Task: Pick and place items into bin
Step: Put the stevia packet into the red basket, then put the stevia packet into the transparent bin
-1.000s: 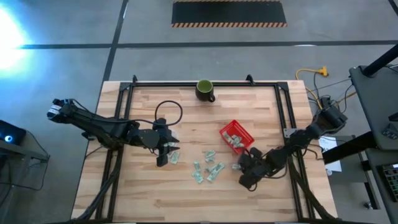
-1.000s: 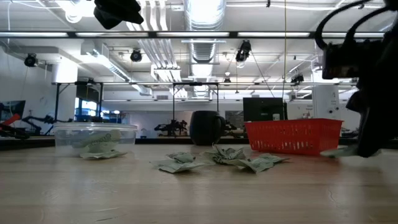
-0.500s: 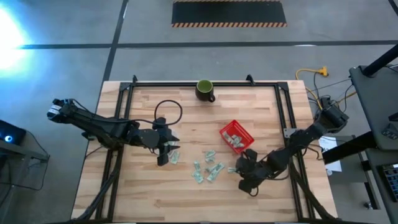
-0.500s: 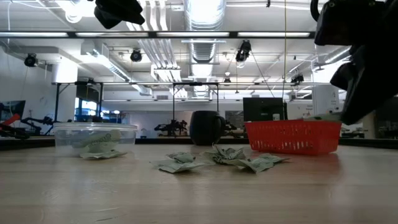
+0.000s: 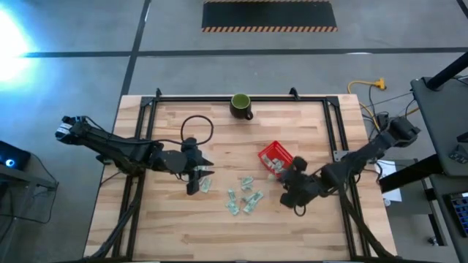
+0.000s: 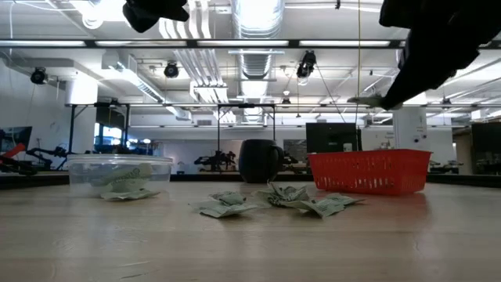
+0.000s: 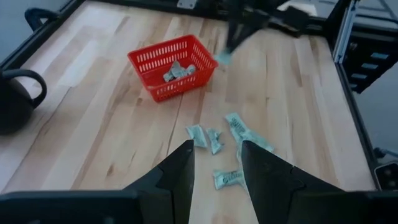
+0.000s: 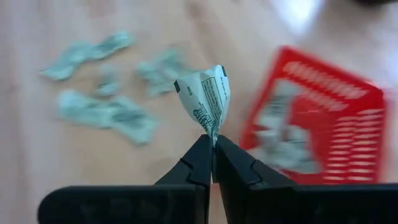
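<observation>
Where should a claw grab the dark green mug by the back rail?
Take the dark green mug by its handle, or pinch the rim wall beside it, coming straight down. It stands upright with its mouth open to the top, and in the high view the handle sticks out toward the red basket side, free of the rail behind. Likely too wide for a side grip across the body.

The desk was pale wood with black rails. The bin was bright red mesh, the packets pale green and white, the mug dark green, both arms black.
</observation>
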Available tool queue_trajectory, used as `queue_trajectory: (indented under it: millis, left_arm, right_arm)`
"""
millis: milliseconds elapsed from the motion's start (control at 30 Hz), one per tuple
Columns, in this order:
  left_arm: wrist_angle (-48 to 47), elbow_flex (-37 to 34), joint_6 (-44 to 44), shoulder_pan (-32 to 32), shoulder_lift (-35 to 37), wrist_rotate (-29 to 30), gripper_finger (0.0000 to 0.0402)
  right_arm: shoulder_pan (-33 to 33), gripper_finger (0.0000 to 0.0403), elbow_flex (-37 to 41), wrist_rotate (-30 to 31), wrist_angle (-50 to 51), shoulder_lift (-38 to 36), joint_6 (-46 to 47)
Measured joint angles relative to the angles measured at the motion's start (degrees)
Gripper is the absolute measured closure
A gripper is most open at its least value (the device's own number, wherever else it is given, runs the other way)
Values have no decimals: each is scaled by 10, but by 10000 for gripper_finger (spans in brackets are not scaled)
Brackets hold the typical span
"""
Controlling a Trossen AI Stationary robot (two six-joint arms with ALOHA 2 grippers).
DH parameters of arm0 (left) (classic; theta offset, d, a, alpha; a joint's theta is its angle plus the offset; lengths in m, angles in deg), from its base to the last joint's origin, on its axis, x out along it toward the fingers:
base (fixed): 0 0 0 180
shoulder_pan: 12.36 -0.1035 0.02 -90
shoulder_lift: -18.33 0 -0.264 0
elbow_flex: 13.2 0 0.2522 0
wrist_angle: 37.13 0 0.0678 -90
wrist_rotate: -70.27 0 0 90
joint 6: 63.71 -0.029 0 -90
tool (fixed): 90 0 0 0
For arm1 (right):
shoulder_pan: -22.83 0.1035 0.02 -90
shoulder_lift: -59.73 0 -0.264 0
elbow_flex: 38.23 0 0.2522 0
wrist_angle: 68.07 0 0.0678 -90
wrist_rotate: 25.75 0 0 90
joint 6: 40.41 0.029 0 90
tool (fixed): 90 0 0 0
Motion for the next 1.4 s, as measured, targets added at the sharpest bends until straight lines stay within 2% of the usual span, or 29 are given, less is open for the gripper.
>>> queue_trajectory:
  millis: [233, 500, 1067, 1200, 1400]
  left_arm:
    - [30, -5, 1, 0, -2, 2, 285]
    - [58, -7, 1, 0, -37, 2, 285]
    - [82, -3, 16, 0, -133, -22, 285]
    - [82, -3, 17, 0, -137, -23, 285]
    - [82, -3, 16, 0, -135, -23, 285]
  right_arm:
    - [-63, 390, 6, 18, 91, -29, -3]
    - [-117, 390, 14, 16, 89, -20, -23]
    - [-126, 388, 15, 7, 103, -13, -36]
    - [-126, 362, 15, 7, 102, -14, -36]
    - [-126, 292, 15, 8, 103, -13, -33]
